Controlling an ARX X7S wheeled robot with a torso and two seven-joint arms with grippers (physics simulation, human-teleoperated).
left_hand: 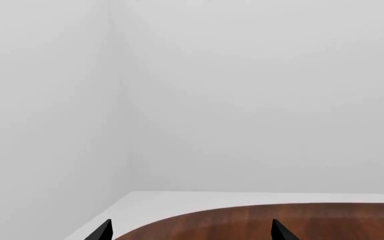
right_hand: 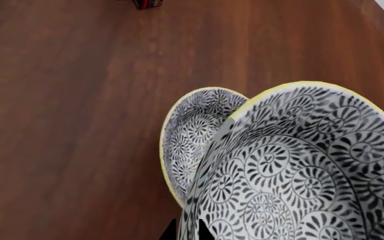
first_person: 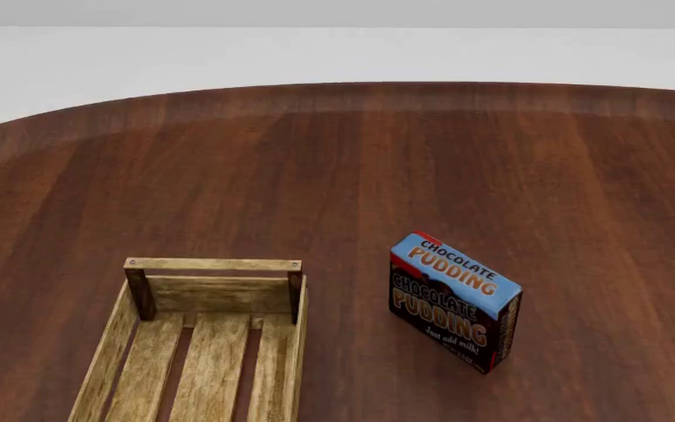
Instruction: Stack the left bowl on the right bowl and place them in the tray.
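Right gripper (right_hand: 186, 232) pinches the near black-and-white patterned, yellow-rimmed bowl (right_hand: 299, 175) by its rim, above the matching second bowl (right_hand: 195, 140); centre, lower gently. Left gripper (left_hand: 190, 231) spread, empty.

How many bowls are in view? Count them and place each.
2, both only in the right wrist view: a near bowl at the right end effector, and a far bowl behind it on the table.

Two bowls, the nearer bowl (right_hand: 299, 170) and the farther bowl (right_hand: 195, 135), carry black-and-white spiral florals with yellow rims. The table (first_person: 337, 158) is reddish-brown woodgrain. The tray (first_person: 203, 343) is pale wood. The pudding box (first_person: 453, 299) is blue, black and red with orange and white lettering.
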